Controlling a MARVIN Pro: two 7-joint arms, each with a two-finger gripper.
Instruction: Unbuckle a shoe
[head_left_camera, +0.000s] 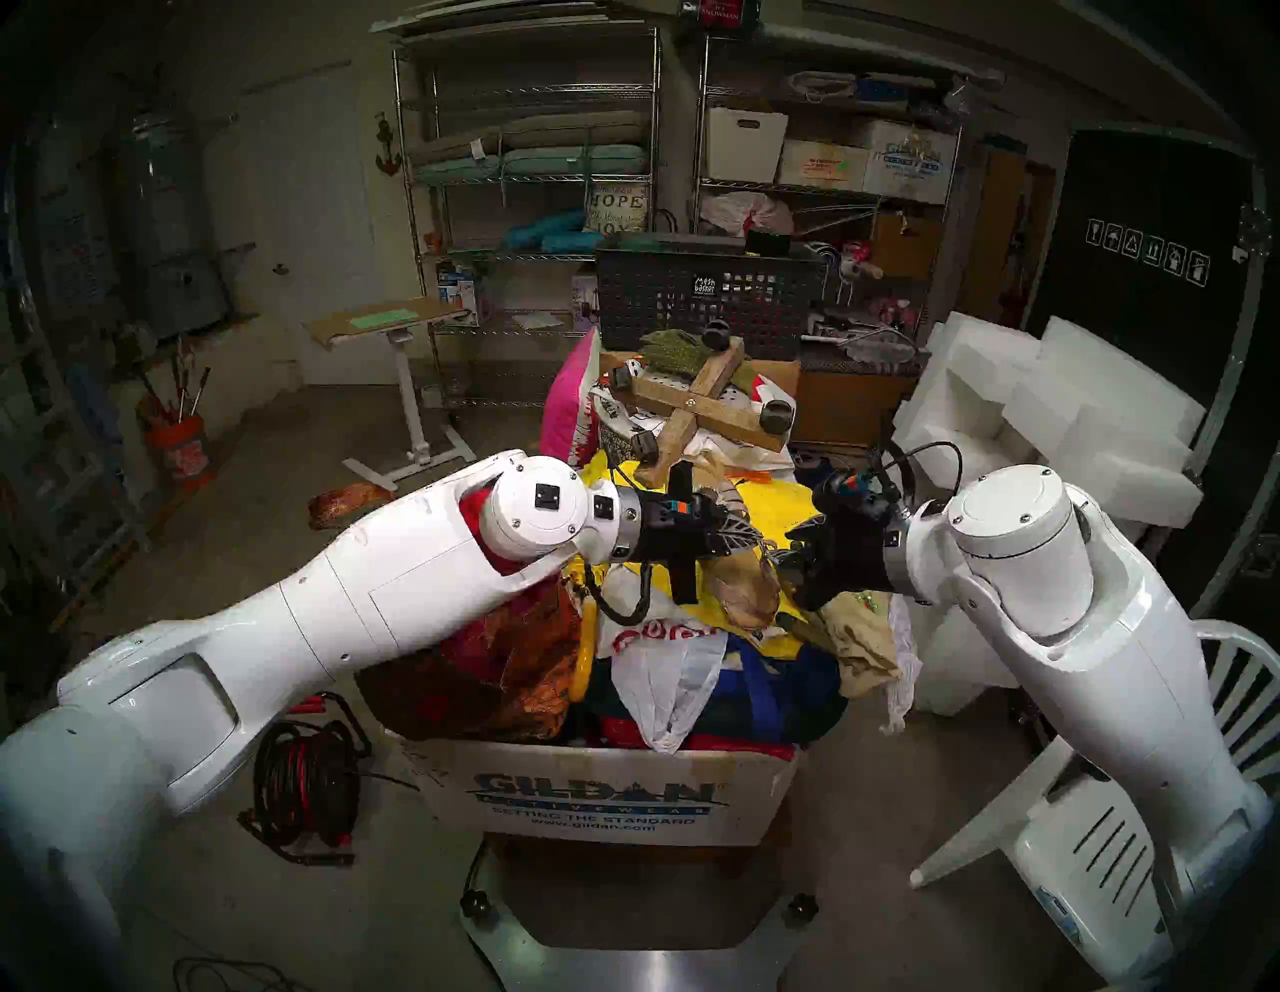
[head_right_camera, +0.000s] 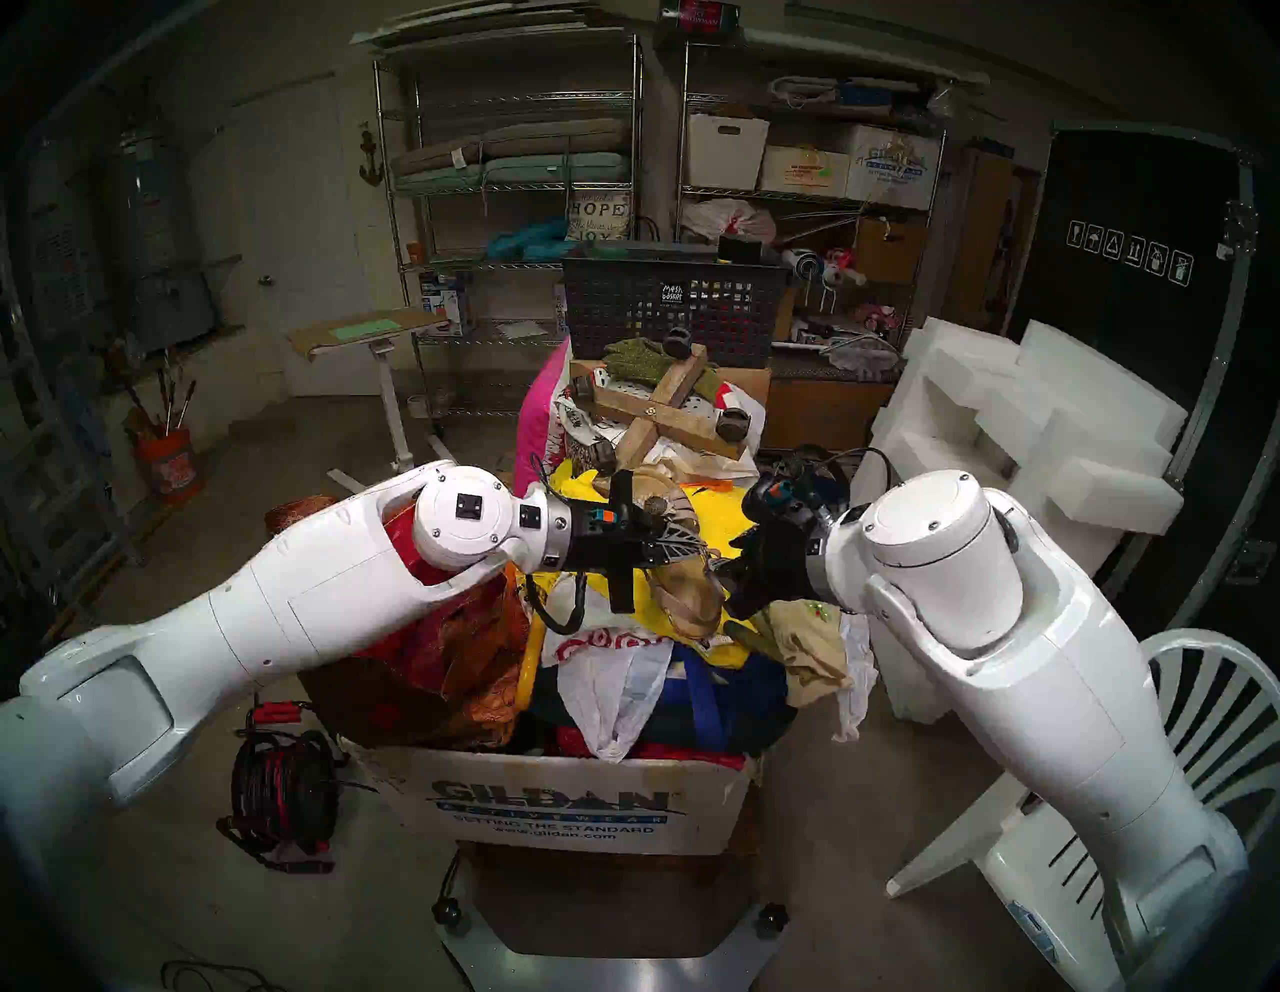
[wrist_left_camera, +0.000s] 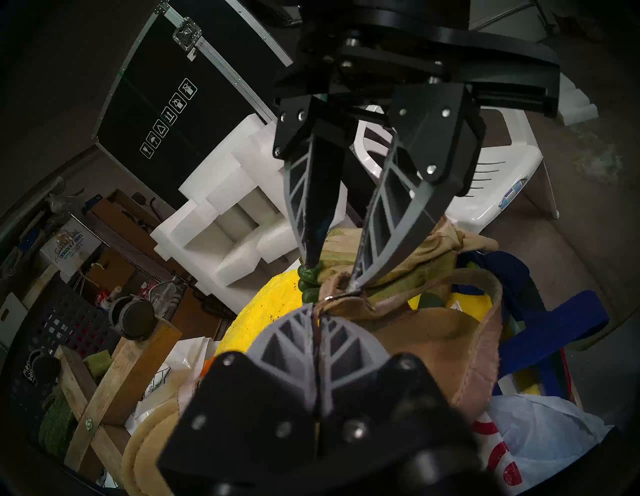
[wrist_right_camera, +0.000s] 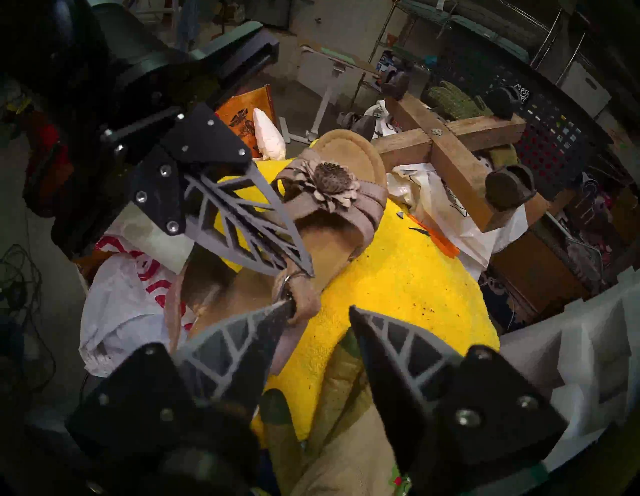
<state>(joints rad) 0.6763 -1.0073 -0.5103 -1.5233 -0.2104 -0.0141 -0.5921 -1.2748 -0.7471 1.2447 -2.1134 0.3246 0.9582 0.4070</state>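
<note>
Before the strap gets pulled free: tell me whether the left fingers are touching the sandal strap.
Touching. The left wrist view shows the left fingers closed on the thin strap just below the buckle.

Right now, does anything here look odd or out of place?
Yes: the sandal lies tilted on a heaped box of bags and cloth, and a wooden caster cross sits wheels-up behind it.

Behind my cluttered Gildan carton (head_left_camera: 602, 796) stood two wire shelving racks (head_left_camera: 526, 180) against a pale wall. Left of the carton lay bare concrete floor (head_left_camera: 263, 443), with a rolling overbed table (head_left_camera: 388, 325) and an orange bucket (head_left_camera: 181, 447); right of it, white foam blocks (head_left_camera: 1039, 402), a white plastic chair (head_left_camera: 1080, 817) and a black flight case (head_left_camera: 1143, 263). Light was dim.
</note>
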